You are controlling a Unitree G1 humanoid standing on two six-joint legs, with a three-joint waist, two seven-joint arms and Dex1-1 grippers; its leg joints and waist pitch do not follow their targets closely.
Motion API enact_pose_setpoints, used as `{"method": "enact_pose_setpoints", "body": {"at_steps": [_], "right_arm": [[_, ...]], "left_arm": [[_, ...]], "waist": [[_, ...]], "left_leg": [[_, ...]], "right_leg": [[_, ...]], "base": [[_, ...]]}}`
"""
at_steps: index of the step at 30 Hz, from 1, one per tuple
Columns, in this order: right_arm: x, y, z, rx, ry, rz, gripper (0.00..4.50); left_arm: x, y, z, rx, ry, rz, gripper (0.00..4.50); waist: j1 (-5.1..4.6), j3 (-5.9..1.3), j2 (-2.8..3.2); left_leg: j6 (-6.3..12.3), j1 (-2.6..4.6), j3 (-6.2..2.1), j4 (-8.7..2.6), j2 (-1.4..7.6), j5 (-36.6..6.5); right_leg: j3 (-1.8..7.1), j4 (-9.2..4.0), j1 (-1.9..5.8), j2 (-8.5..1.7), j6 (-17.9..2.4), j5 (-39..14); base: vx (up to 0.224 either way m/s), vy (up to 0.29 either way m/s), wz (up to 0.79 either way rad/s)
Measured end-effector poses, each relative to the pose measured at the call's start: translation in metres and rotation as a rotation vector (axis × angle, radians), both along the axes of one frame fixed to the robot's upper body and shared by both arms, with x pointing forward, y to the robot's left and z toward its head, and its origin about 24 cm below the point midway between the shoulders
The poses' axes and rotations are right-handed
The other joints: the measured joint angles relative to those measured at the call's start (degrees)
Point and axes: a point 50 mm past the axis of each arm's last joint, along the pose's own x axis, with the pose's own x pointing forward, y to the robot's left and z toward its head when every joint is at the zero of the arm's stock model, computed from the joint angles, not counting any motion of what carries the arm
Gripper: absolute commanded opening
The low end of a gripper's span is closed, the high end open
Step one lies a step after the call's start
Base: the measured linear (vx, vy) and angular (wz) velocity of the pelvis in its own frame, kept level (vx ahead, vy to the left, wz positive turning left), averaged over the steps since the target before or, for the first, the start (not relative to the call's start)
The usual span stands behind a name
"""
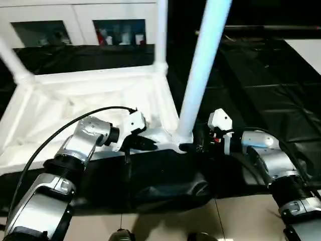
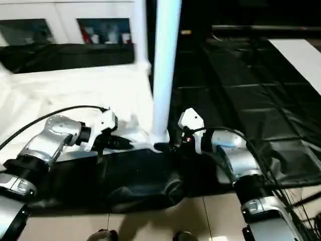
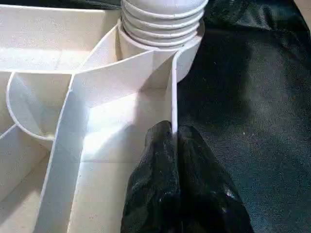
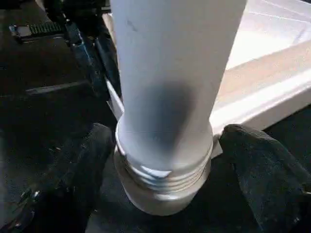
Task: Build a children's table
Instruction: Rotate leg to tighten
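Observation:
The children's table lies upside down, its white ribbed top (image 1: 75, 100) resting on black sheeting. A white tube leg (image 1: 200, 70) stands upright in the near right corner socket (image 4: 163, 189), with screw threads showing at the joint. Two more legs (image 1: 161, 35) (image 1: 12, 60) rise from the far corners. My left gripper (image 3: 172, 133) is shut on the top's thin side wall, just beside that socket. My right gripper (image 4: 165, 132) is open, one finger (image 4: 73, 165) on each side of the leg's base and neither touching it.
A white cabinet with glass doors (image 1: 75, 20) stands behind the table. Black sheeting (image 1: 261, 75) covers the work table to the right, and tan floor tiles (image 1: 241, 216) lie close to me. A black cable (image 1: 60, 130) arcs over my left forearm.

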Motion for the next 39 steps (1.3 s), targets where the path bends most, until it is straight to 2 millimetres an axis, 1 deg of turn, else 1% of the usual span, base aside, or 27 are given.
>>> {"method": "enact_pose_setpoints", "body": {"at_steps": [4,5,8,11,12,14,15,16,21,27,29,31,33,35,37,39], "right_arm": [[0.002,0.004,0.000,0.005,0.002,0.008,3.99],[0.003,0.004,-0.001,0.000,0.006,0.009,3.74],[0.004,0.008,-0.004,-0.005,0.022,0.014,3.63],[0.005,0.010,-0.003,-0.006,0.019,0.015,3.28],[0.005,0.011,-0.003,-0.006,0.019,0.018,3.28],[0.005,0.012,-0.004,0.000,0.025,0.018,2.99],[0.006,0.013,-0.004,0.001,0.028,0.018,2.99],[0.006,0.013,-0.005,0.002,0.029,0.017,2.84],[0.006,0.014,-0.005,0.003,0.024,0.020,2.72],[0.007,0.016,-0.007,0.016,0.016,-0.004,2.70],[0.011,0.022,-0.012,0.060,0.014,-0.099,2.70],[0.017,0.030,-0.016,0.115,0.011,-0.244,2.70],[0.022,0.036,-0.019,0.160,0.022,-0.396,2.69],[0.028,0.045,-0.021,0.183,0.018,-0.556,2.69],[0.035,0.052,-0.020,0.174,0.005,-0.680,2.69],[0.039,0.058,-0.020,0.171,-0.002,-0.760,2.69]], "left_arm": [[-0.001,0.001,0.000,0.002,0.009,-0.005,0.00],[-0.001,0.001,0.000,0.002,0.011,-0.007,0.00],[-0.001,0.000,0.001,0.001,0.008,-0.009,0.00],[-0.001,0.000,0.001,0.001,0.008,-0.009,0.00],[-0.001,0.001,0.001,0.002,0.008,-0.008,0.00],[-0.001,0.001,0.001,0.004,0.010,-0.002,0.00],[-0.001,0.002,0.001,0.004,0.010,-0.001,0.00],[-0.001,0.002,0.001,0.005,0.009,0.001,0.00],[-0.002,0.003,0.001,0.006,0.011,0.003,0.00],[-0.001,0.004,0.000,0.009,0.012,0.018,0.00],[0.002,0.002,0.000,-0.002,0.000,0.069,0.00],[0.008,-0.001,-0.001,-0.011,-0.016,0.135,0.00],[0.013,-0.009,-0.001,-0.021,-0.036,0.190,0.00],[0.020,-0.019,-0.002,-0.020,-0.061,0.255,0.00],[0.026,-0.028,-0.002,-0.017,-0.086,0.305,0.00],[0.028,-0.034,-0.003,-0.016,-0.103,0.336,0.00]], "waist": [[-0.01,0.00,-0.01],[-0.02,0.00,-0.02],[0.00,0.00,-0.02],[0.01,0.04,-0.09],[0.01,0.04,-0.11],[-0.02,0.02,-0.16],[-0.05,0.02,-0.17],[-0.07,0.01,-0.22],[-0.14,0.00,-0.26],[-0.34,0.00,-0.26],[-0.80,0.00,-0.26],[-1.49,0.00,-0.26],[-1.89,0.00,-0.26],[-2.04,-0.04,-0.19],[-2.10,-0.05,-0.18],[-2.09,-0.15,-0.03]], "left_leg": [[-0.01,-0.02,0.00,0.09,0.00,0.0],[-0.01,-0.02,0.00,0.09,0.00,0.0],[0.00,-0.07,0.00,0.09,0.00,0.0],[0.00,-0.08,0.00,0.10,0.01,0.0],[0.00,-0.07,0.00,0.11,0.01,0.0],[0.00,-0.07,0.00,0.15,0.02,0.0],[0.00,-0.07,0.00,0.17,0.02,0.0],[0.00,-0.07,0.00,0.19,0.02,0.0],[0.00,-0.06,0.00,0.19,0.03,0.0],[0.00,-0.02,0.00,0.20,0.03,0.0],[-0.01,0.04,-0.01,0.24,0.04,0.0],[-0.05,0.06,-0.03,0.25,0.02,0.0],[-0.07,0.10,-0.03,0.26,0.01,0.0],[-0.08,0.16,-0.03,0.24,-0.01,0.0],[-0.11,0.17,-0.03,0.20,-0.03,0.0],[-0.11,0.20,-0.03,0.21,-0.04,0.0]], "right_leg": [[0.02,0.01,0.01,0.00,0.0,0.0],[0.02,0.00,0.01,0.00,0.0,0.0],[-0.01,0.00,-0.02,0.00,0.0,0.0],[-0.01,0.01,-0.02,0.00,0.0,0.0],[-0.01,0.01,-0.02,0.00,0.0,0.0],[0.00,0.02,-0.02,0.00,0.0,0.0],[0.01,0.03,-0.02,0.00,0.0,0.0],[0.01,0.06,-0.01,0.00,0.0,0.0],[0.01,0.07,-0.02,0.00,0.0,0.0],[0.02,0.10,0.01,0.01,0.0,0.0],[0.02,0.16,0.02,0.02,-0.1,0.1],[0.03,0.13,0.02,0.01,-0.1,0.1],[0.06,0.10,0.05,0.01,-0.1,0.1],[0.09,0.11,0.08,0.01,-0.1,0.1],[0.09,0.07,0.09,0.01,-0.1,0.1],[0.12,0.08,0.12,0.01,-0.1,0.1]], "base": [[0.000,0.000,0.00],[0.000,0.000,0.00],[0.000,0.000,0.00],[0.000,0.000,0.00],[0.000,0.000,0.00],[0.000,0.000,0.00],[0.000,0.000,0.00],[0.000,0.000,0.00],[0.000,0.000,0.00],[0.000,0.000,0.00],[0.000,0.000,0.00],[0.000,0.000,0.00],[0.000,0.000,0.00],[0.000,0.000,0.00],[0.000,0.000,0.00],[0.000,0.000,0.00]]}}
